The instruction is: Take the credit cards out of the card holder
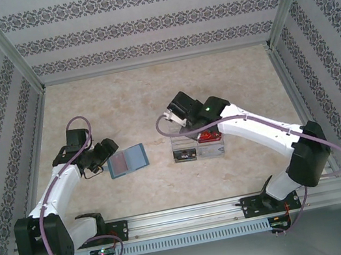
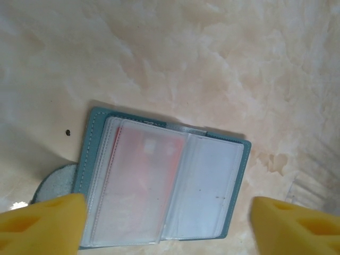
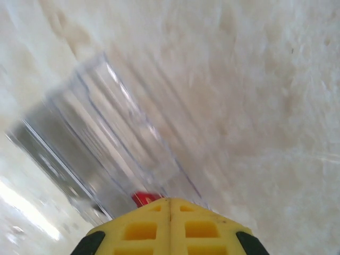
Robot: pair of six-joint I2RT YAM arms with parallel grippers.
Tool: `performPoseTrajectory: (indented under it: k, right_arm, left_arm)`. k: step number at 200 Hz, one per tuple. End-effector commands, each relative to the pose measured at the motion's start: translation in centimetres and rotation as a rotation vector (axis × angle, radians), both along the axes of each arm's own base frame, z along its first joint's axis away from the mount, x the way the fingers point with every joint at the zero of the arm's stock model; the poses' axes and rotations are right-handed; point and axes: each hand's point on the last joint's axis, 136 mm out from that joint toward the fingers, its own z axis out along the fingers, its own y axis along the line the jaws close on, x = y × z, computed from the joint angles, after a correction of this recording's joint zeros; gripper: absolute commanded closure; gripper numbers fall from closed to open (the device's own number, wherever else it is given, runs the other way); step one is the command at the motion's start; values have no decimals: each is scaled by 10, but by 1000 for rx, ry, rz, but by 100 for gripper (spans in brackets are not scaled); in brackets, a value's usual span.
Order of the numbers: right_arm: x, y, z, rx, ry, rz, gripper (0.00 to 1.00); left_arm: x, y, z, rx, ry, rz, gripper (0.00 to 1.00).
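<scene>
Now | one card holder (image 2: 212, 186), several cards (image 2: 141, 180) | left jaws apart | right jaws together

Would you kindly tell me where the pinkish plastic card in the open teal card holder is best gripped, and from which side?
Grip the pinkish plastic card by its far short edge in the left wrist view, where the clear sleeve seems to open. It lies flat inside the teal card holder, so come in low from that end.
</scene>
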Motion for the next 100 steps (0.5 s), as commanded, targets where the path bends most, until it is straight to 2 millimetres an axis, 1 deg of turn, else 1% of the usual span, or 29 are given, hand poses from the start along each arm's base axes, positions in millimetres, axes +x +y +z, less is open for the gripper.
performPoseTrajectory:
  k: [1,10,13,25,49,69,84,100]
  right_arm:
    - [1,46,21,295,74,-137,100]
    - [0,60,23,363,126,-169,100]
    - [1,65,22,380,142,-175,100]
    - [-2,85,18,456,214,-192,100]
    - [-3,119,-2,526,294,-229,100]
    - [-7,145,-24,526,351,-240,100]
    - [-9,160,-42,510,382,-250,100]
    - [-7,171,-64,484,420,-283,100]
  left_arm:
    - [-8,-1,-3,-5,24,3,35]
    - [-9,-1,-4,-5,26,3,42]
    - [-9,-1,-4,-6,26,5,45]
    - [-10,-1,-6,-5,33,6,52]
    - [-9,-3,-11,-15,47,-3,61]
    - [-8,-6,-19,-33,71,-11,72]
    - [-8,-9,-25,-46,88,-15,73]
    - [-8,-11,-31,-59,104,-17,73]
